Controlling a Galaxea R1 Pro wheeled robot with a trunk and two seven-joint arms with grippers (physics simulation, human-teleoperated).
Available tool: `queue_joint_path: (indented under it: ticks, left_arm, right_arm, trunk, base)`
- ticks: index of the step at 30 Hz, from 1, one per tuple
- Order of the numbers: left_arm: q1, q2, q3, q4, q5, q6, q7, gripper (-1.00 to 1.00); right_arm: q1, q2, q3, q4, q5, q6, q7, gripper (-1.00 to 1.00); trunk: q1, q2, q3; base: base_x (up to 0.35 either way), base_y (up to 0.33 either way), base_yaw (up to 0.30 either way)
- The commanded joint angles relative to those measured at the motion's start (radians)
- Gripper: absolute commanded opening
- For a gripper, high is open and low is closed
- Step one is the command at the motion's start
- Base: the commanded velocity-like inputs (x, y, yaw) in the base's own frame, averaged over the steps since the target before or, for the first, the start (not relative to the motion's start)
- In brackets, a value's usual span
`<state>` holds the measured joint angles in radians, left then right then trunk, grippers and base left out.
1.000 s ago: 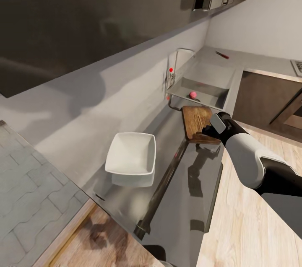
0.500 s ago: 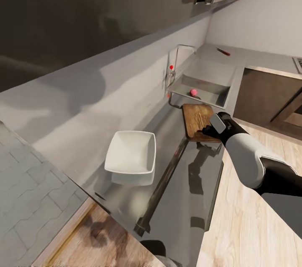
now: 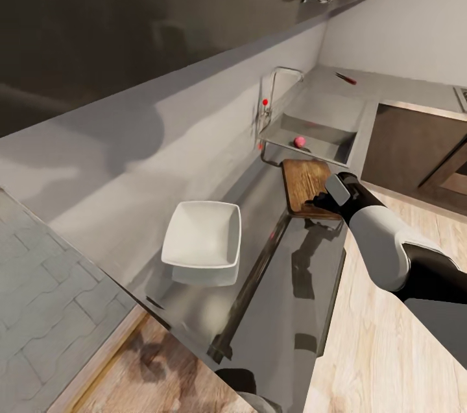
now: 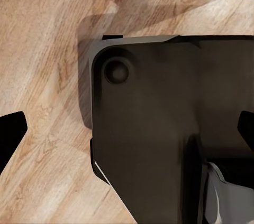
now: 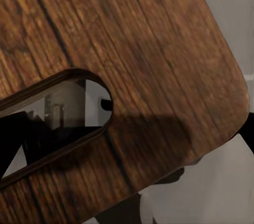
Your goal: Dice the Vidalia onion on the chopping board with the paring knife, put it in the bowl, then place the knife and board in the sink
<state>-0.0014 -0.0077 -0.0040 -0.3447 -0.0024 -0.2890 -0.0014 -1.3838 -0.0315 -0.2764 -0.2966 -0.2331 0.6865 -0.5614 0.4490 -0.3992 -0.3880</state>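
The dark wooden chopping board (image 3: 305,185) lies on the grey countertop (image 3: 272,283) just before the sink (image 3: 337,121). In the basin sits a small pinkish-red ball, the onion (image 3: 299,141). My right gripper (image 3: 320,200) is at the board's near end. In the right wrist view the board (image 5: 148,65) and its slot hole (image 5: 58,113) are very close, and the dark fingertips (image 5: 10,147) stand wide apart, partly behind the board. The paring knife (image 3: 345,79) lies on the counter beyond the sink. The white square bowl (image 3: 202,236) stands nearer me. My left gripper (image 4: 127,129) is open over the floor.
A curved chrome tap (image 3: 277,82) with a red knob (image 3: 265,102) stands at the sink's wall side. Dark wall cabinets (image 3: 162,4) hang overhead. Wooden floor (image 3: 383,348) runs along the counter's front. My own dark base (image 4: 169,129) lies under the left gripper.
The whole head view has shifted slightly, so the camera moved. My right gripper stays at the board's near end, and the board has not visibly moved.
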Motion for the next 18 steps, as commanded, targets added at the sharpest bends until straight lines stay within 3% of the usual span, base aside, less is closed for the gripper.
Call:
queue_joint_path:
  ticks: [1, 18]
  left_arm:
    - [0.000, 0.000, 0.000, 0.000, 0.000, -0.002, 0.000, 1.00]
    - [0.000, 0.000, -0.001, 0.000, 0.000, -0.002, 0.000, 1.00]
  right_arm:
    - [0.000, -0.001, 0.002, 0.043, 0.000, 0.002, -0.009, 1.00]
    - [0.000, -0.001, 0.002, 0.044, 0.000, 0.002, -0.009, 1.00]
  trunk:
    - [0.001, -0.001, -0.002]
    - [0.001, -0.001, -0.002]
  base:
    - [0.000, 0.000, 0.000]
    - [0.000, 0.000, 0.000]
